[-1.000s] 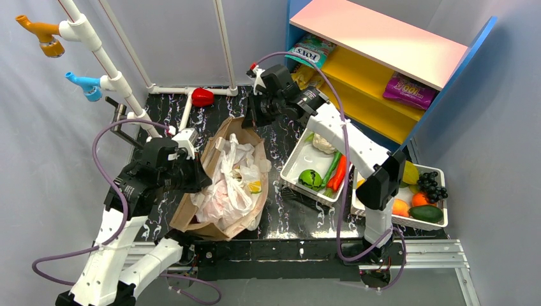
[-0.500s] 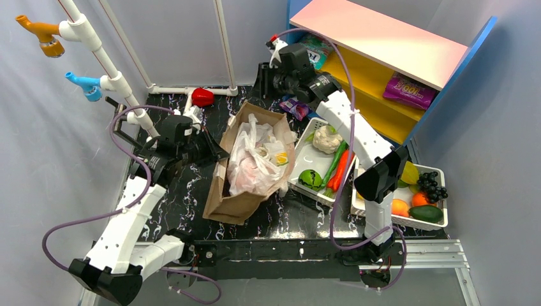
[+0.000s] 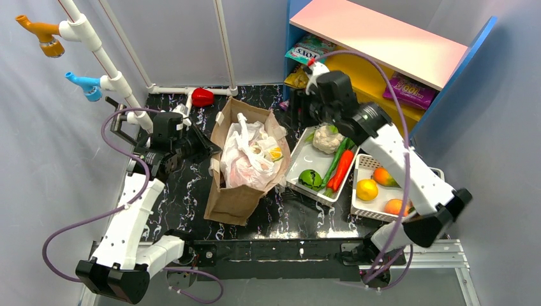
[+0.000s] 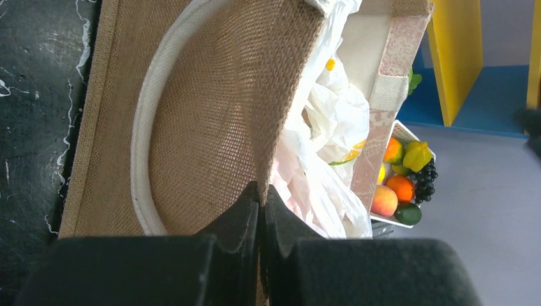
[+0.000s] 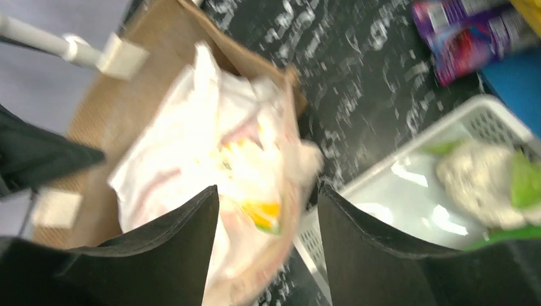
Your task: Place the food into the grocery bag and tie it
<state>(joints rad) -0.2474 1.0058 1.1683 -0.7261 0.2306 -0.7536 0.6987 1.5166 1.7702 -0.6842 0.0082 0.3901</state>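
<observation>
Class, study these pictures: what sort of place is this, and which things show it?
Probably a robotics lab's mock grocery corner: robot arms bolted to a black table, a white tray of toy vegetables, and a shelf holding snack packets.

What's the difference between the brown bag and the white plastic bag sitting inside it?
The brown bag is stiff, opaque and woven-looking; the white plastic bag is thin, crinkled and lets colours show through. The brown bag is the outer one; the white plastic bag sits inside, lying below its rim. The left gripper pinches the brown bag's wall; nothing grips the white plastic bag.
</observation>
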